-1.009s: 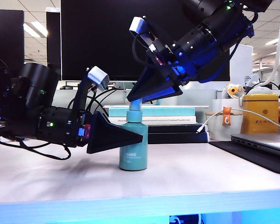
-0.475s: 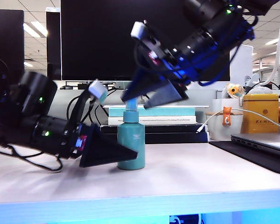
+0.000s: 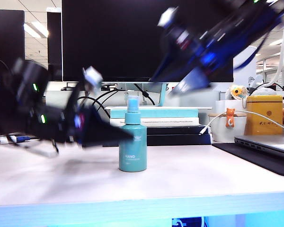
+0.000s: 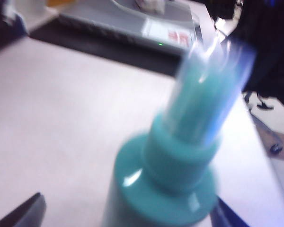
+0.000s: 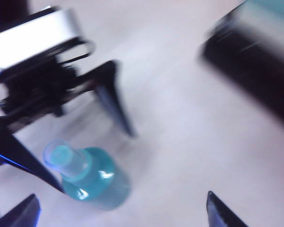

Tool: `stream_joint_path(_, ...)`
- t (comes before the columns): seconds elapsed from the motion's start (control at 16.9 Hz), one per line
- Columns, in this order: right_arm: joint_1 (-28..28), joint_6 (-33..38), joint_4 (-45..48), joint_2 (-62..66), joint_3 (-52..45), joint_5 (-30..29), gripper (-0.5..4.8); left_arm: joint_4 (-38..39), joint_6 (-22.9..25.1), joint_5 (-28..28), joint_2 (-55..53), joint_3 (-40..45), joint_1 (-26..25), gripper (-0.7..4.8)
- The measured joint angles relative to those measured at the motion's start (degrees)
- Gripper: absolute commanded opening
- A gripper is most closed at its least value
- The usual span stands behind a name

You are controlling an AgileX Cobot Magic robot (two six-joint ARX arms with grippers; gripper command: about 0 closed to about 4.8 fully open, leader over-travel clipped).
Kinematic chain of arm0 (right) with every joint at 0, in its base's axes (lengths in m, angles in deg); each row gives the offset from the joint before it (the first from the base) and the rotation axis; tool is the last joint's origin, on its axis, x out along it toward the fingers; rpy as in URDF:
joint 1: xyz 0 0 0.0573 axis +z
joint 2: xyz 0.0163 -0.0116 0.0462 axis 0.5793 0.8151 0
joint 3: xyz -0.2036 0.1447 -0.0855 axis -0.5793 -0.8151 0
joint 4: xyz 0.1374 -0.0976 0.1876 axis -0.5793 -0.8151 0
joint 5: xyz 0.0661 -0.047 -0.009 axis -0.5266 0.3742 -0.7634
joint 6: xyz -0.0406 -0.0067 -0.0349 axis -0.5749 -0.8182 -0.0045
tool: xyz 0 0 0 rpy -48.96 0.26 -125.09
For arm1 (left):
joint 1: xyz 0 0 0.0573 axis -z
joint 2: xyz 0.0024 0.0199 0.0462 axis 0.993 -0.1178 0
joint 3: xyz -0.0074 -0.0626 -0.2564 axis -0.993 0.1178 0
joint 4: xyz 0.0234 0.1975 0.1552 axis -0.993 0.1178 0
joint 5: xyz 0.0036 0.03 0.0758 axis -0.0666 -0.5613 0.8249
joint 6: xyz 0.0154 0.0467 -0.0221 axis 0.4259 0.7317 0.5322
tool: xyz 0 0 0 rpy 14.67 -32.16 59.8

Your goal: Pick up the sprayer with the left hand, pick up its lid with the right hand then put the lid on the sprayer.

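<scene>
Sprayer: the small teal cylindrical plastic sprayer (image 3: 132,150) with white lettering stands upright on the smooth white table (image 3: 203,177), free of both grippers.
Lid: the clear tube-shaped plastic lid (image 3: 133,103) sits over the sprayer's lighter teal nozzle; glossy and see-through in the left wrist view (image 4: 209,92).
Left hand: the matte black pointed wedge left hand (image 3: 104,133), motion-blurred, is just left of the sprayer, jaws spread apart and gripping nothing.
Right hand: the black wedge right hand with blue glow (image 3: 180,82), blurred, hangs above and right of the sprayer, fingers wide apart and empty.
Behind the sprayer: a flat stack of teal and black books (image 3: 175,124).
</scene>
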Motion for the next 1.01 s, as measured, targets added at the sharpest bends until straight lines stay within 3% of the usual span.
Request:
stream_joint_path(0.12, -4.5, 1.2, -1.1, -3.8, 0.0, -1.1, 4.54, 6.5, 0.8, -0.4, 5.6, 0.0, -0.7, 4.79)
stream_joint_path(0.3, -9.0, 2.0, -2.5, -7.3, 0.0, -1.2, 4.5, 22.0, 8.6, 2.7, 13.3, 0.0, -1.5, 4.79)
stream_joint_path(0.36, -10.2, 2.6, -2.6, -8.1, 0.0, -1.2, 4.19, 28.7, 12.0, 6.0, 16.1, 0.0, -1.6, 4.79)
stream_joint_path(0.47, -12.9, 5.6, -2.5, -10.3, -0.2, -1.1, 2.9, 44.2, 17.2, 18.6, 25.1, 0.0, -1.5, 4.79)
stream_joint_path(0.53, -13.3, 6.0, -1.3, -11.3, -0.7, -1.1, 2.48, 46.4, 17.7, 23.2, 28.3, 0.0, -1.5, 4.28)
stream_joint_path(0.65, -13.0, 7.0, 1.6, -12.9, -2.2, -1.0, 1.8, 48.0, 18.2, 30.1, 33.1, 0.0, -1.5, 2.42)
stream_joint_path(0.71, -12.9, 8.6, 4.4, -14.3, -3.8, 0.2, 1.33, 48.8, 18.3, 36.0, 38.0, 0.0, -1.5, 2.14)
stream_joint_path(0.83, -13.0, 11.5, 10.6, -18.9, -8.2, 4.8, 0.71, 48.2, 17.6, 40.6, 46.2, 0.0, -1.8, 2.04)
stream_joint_path(0.95, -13.2, 13.8, 19.3, -26.5, -15.3, 13.2, 0.4, 48.3, 15.5, 39.6, 52.9, 0.5, -4.9, 1.71)
stream_joint_path(1.01, -13.4, 14.1, 22.0, -30.6, -18.8, 16.6, 0.19, 47.4, 13.3, 37.6, 57.4, 2.3, -9.0, 1.49)
